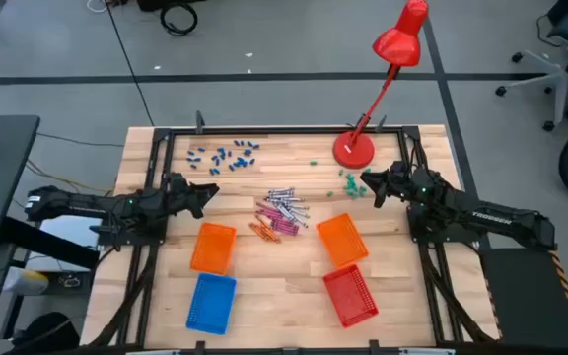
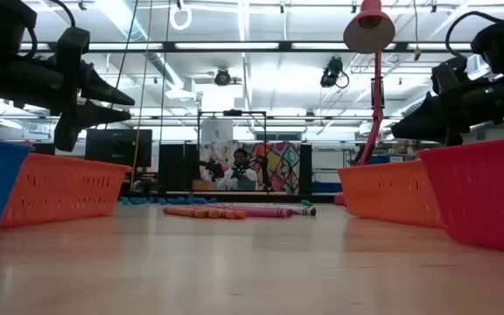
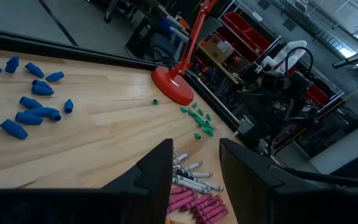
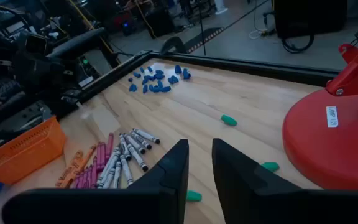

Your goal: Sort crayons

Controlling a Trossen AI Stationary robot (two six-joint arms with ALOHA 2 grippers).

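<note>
The crayons lie in a loose pile at the table's middle: grey-silver ones at the far side, magenta-pink ones, then orange ones. My left gripper hangs open and empty above the table, left of the pile; it also shows in the low view. My right gripper hangs open and empty above the table, right of the pile, near the red lamp's base.
Two orange baskets, a blue basket and a red basket stand toward the near edge. Small blue pieces lie at the far left. Small green pieces lie by the lamp.
</note>
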